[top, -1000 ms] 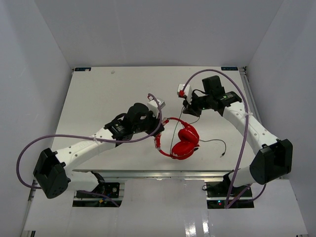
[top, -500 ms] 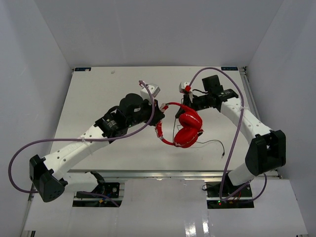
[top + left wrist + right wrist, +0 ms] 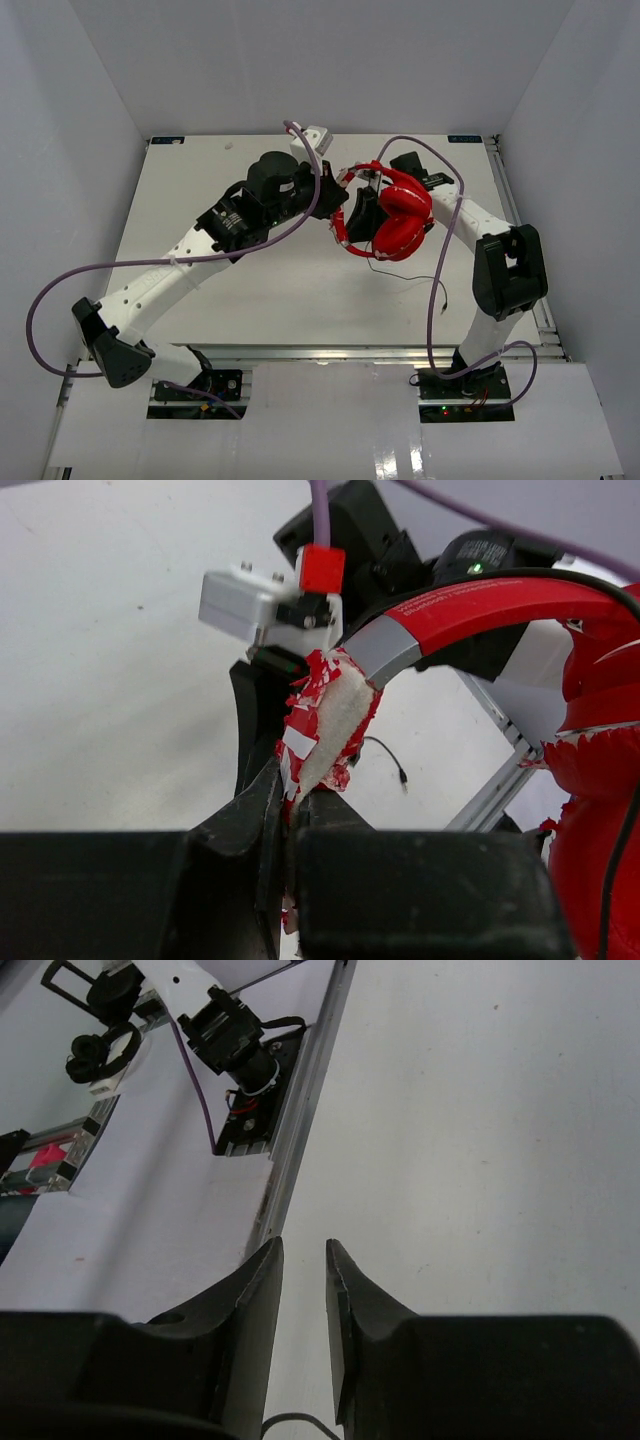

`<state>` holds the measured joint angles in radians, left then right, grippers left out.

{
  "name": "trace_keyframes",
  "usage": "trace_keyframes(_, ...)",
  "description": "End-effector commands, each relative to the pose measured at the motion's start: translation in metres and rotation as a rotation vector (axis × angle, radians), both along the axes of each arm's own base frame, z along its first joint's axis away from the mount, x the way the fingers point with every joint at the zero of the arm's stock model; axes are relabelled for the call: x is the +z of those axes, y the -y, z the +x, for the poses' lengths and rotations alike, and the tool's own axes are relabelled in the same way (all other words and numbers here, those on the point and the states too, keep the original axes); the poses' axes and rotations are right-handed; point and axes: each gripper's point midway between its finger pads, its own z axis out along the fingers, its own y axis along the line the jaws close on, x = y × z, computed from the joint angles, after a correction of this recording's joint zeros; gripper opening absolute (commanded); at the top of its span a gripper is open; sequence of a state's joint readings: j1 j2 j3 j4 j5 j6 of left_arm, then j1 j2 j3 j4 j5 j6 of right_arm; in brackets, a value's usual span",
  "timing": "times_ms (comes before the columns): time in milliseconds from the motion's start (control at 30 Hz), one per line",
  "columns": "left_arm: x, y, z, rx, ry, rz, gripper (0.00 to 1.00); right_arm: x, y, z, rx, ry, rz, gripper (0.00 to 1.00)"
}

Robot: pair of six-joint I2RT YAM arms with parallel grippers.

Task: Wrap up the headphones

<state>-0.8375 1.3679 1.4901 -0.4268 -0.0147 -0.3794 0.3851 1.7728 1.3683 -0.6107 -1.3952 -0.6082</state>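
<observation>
- Tabletop [image 3: 200, 180] — white; the headphones [image 3: 395, 215] hang above it, upper centre of the top view.
- Headphones — probably light, with a springy band and earcups [image 3: 402, 228] apt to swing.
- Left hand [image 3: 290, 810] — clamped tight on the headband's torn, soft padding [image 3: 325, 720]; the firm headband [image 3: 480, 605] beside it looks a surer hold.
- Right hand [image 3: 300, 1260] — fingers slightly apart, nothing between them.
- Cable [image 3: 385, 750] — thin, limp, dangling; likely to snag.
</observation>
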Motion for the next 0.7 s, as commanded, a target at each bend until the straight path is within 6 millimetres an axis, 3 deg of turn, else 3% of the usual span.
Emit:
trace_keyframes(0,0.067,-0.012,0.008,0.096,0.091,-0.122,0.00,0.001,-0.007,-0.020,0.060,-0.033,0.033,0.43)
trace_keyframes(133,0.080,-0.023,0.015,0.154,0.110,-0.132,0.00,-0.009,-0.004,-0.026,0.041,-0.012,-0.009,0.47)
trace_keyframes(467,0.079,-0.071,0.023,0.280,0.087,-0.173,0.00,-0.027,0.003,-0.029,-0.008,0.023,-0.094,0.63)
trace_keyframes(667,0.100,-0.098,0.024,0.333,0.110,-0.228,0.00,-0.032,0.006,-0.035,-0.013,0.017,-0.101,0.64)
